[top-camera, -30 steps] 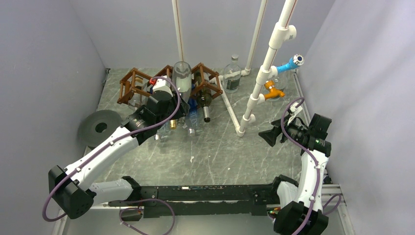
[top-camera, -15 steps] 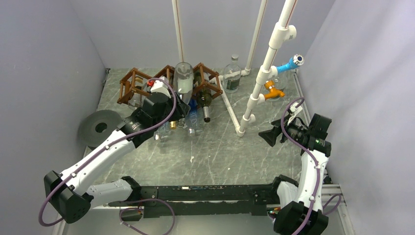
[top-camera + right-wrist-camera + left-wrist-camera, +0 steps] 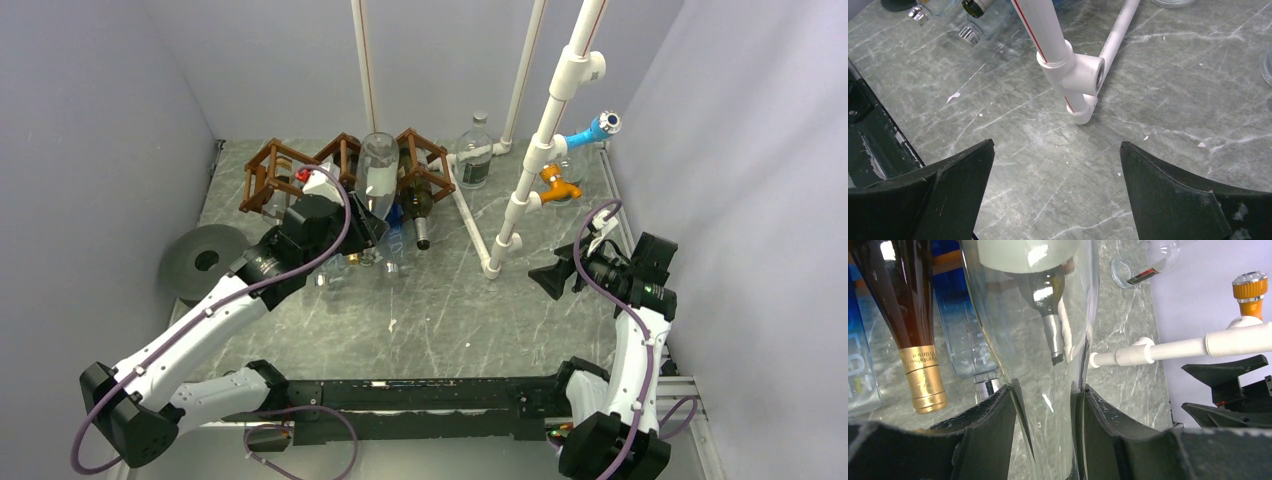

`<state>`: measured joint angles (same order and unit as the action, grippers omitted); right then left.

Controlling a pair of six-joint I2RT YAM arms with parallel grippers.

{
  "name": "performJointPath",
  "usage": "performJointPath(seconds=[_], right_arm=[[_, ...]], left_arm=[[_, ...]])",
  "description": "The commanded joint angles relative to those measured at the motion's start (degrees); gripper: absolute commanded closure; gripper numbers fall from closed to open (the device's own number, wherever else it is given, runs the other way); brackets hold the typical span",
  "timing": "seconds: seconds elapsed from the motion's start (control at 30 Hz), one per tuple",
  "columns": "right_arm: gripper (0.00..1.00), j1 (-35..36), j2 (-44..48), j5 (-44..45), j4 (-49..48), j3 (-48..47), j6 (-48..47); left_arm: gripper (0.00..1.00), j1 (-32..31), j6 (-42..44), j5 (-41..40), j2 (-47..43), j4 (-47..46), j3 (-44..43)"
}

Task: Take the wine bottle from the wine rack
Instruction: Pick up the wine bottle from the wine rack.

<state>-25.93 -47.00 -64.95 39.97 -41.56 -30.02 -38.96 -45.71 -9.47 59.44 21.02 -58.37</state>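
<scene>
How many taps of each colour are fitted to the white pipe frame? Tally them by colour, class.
Blue tap: 1
Orange tap: 1
Total: 2

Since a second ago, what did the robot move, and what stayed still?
The left pincer, shut on the clear bottle, pulled back a little toward the robot, and the bottle came along, away from the rack. Nothing was grabbed or let go. The right pincer stayed open and still; the rack and the other bottles did not move.
</scene>
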Motion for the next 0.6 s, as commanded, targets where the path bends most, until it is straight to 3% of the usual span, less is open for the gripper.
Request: performJointPath(seconds=[0.0,0.57], right_arm=[[0.00,0.2,1.1,-0.6,-2.0,0.3,-0.7],[0.00,0.2,2.0,-0.1,-2.9,0.8,-0.4]], left_arm=[[1.00,0.2,0.1,1.2,-5.1,-13.7,-2.4],[1.00,-0.1,-2.5,7.5,-8.3,-15.6,0.6]])
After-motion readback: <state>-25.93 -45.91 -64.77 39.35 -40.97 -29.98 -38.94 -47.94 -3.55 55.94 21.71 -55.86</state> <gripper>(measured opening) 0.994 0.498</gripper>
